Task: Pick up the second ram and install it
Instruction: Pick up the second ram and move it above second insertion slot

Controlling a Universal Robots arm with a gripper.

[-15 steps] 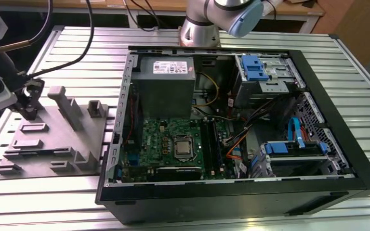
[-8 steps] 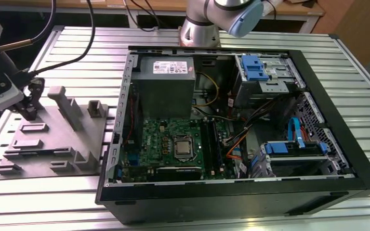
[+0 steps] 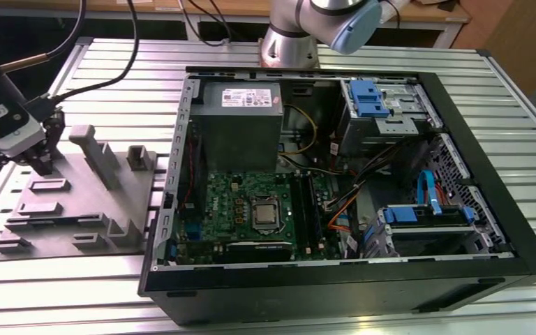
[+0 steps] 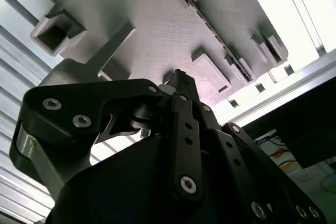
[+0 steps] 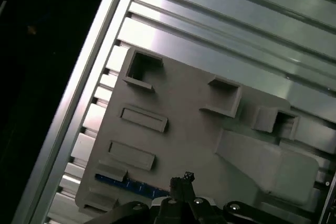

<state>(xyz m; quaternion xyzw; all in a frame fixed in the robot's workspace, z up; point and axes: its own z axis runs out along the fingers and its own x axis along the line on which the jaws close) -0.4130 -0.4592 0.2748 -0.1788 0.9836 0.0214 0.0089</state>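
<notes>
The second ram (image 5: pixel 129 187) is a thin dark stick with a blue edge, standing on edge in a slot of the grey plastic tray (image 5: pixel 178 129). In the exterior view the ram (image 3: pixel 56 222) sits near the tray's (image 3: pixel 82 216) front. My gripper (image 3: pixel 42 166) hangs over the tray's far part at the exterior view's left, above the ram and not touching it. Its fingers meet at one tip in both wrist views (image 4: pixel 178 75) (image 5: pixel 184 178), shut on nothing. The green circuit board (image 3: pixel 249 209) with long black slots (image 3: pixel 301 209) lies inside the open computer case (image 3: pixel 343 279).
Upright ribs (image 3: pixel 95 153) and a small block (image 3: pixel 139 158) rise from the tray close to my gripper. Cables (image 3: pixel 109 63) trail across the slatted aluminium table (image 3: pixel 45 293). The case wall (image 3: pixel 176 174) stands just past the tray toward the exterior view's right.
</notes>
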